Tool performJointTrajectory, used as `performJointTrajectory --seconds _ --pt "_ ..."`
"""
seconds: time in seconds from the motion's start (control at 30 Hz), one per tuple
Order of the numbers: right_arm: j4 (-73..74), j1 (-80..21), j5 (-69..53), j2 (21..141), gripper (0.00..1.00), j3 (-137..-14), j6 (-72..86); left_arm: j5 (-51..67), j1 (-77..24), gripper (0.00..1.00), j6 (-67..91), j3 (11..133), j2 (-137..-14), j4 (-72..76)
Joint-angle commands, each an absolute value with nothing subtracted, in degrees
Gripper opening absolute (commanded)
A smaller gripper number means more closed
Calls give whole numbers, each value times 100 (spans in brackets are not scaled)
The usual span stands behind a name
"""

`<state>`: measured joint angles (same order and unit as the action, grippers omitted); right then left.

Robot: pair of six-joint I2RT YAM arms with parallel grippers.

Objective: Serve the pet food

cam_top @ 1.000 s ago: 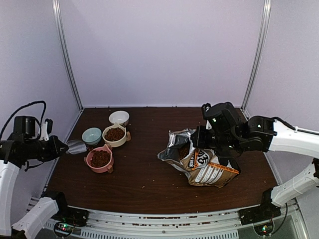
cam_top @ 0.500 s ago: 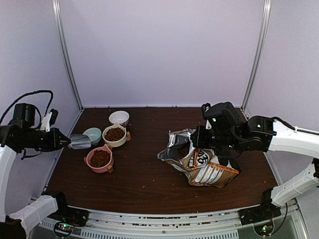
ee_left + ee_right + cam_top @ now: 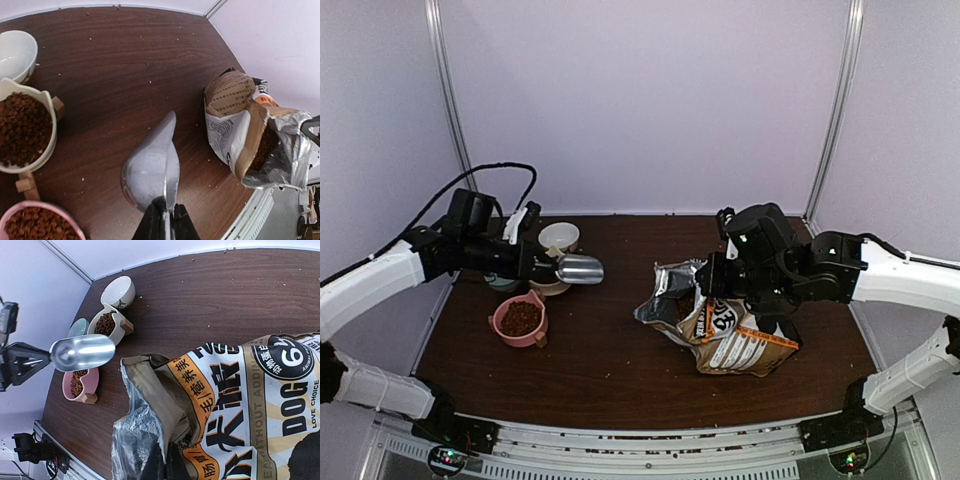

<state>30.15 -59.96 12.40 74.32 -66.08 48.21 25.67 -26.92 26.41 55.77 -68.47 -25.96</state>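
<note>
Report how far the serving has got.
Done: cream bowl and pink bowl hold kibble. In hand: left gripper holds an empty scoop above the table, right gripper pinches the bag mouth open. Remaining: the white bowl is empty.

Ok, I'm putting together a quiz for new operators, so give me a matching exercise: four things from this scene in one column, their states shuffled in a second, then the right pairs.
Things
1. pink bowl
2. white bowl
3. metal scoop
4. foil bag

States
A. open at the mouth, gripped by the right pincer
B. empty, not held
C. holds kibble
D. empty, held by the left pincer

Pairs: 1-C, 2-B, 3-D, 4-A
</note>
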Motion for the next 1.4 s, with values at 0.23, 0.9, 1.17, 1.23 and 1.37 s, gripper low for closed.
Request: performJointTrajectory --seconds 0.23,0.9,1.17,1.23,1.37 --pt "2933 -5839 1493 7026 0 -6468 4913 2285 -2917 0 2862 5996 -9058 -239" --pt "2823 -5832 1643 7001 0 -6214 4930 2095 -2918 37 2964 5631 -10567 580" --pt "2892 -5834 1572 6932 0 -6134 4849 1893 -2921 61 3060 5143 -10336 901" --pt "2952 -5828 1598 6911 0 -6141 4820 1718 -2921 68 3021 5090 -10198 788" --pt "3048 -5836 1614 6891 0 -6223 4654 1551 -2923 82 2876 5176 -9839 438"
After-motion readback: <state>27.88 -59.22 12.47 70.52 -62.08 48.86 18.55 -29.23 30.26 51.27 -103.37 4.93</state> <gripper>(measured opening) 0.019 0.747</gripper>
